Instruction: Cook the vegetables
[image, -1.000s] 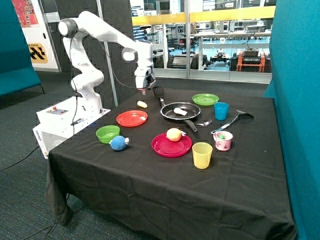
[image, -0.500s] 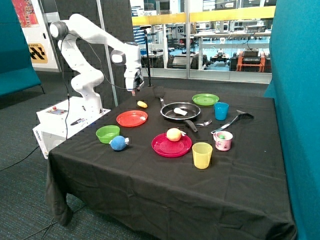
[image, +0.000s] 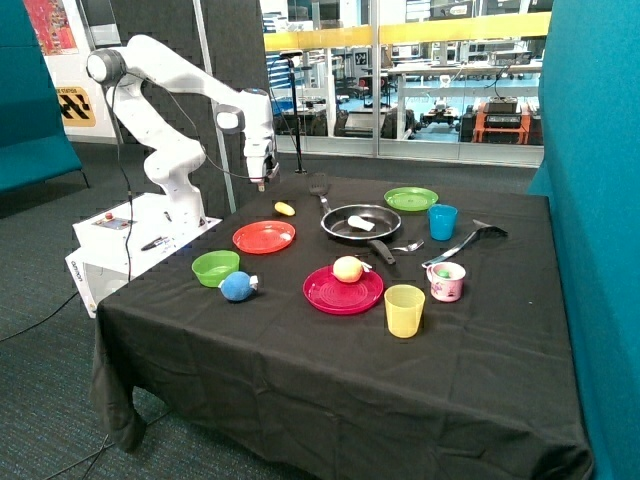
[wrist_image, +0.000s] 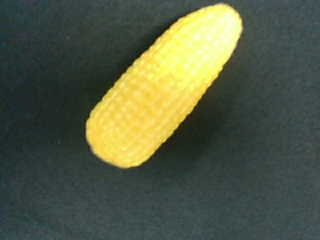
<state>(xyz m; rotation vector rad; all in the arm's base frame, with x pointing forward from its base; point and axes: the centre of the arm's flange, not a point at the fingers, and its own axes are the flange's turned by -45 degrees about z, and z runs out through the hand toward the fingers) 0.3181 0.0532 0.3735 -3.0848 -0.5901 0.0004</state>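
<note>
Half done: whitish chunk (image: 360, 223) in pan (image: 345, 212); corn (wrist_image: 162, 85) on desk (image: 300, 350), below gripper (image: 261, 181), empty, opening unreadable.

Yellow kernel-patterned corn (wrist_image: 162, 87); whitish chunk (image: 359, 223) in black pan (image: 345, 228); black tablecloth (image: 300, 370).
</note>
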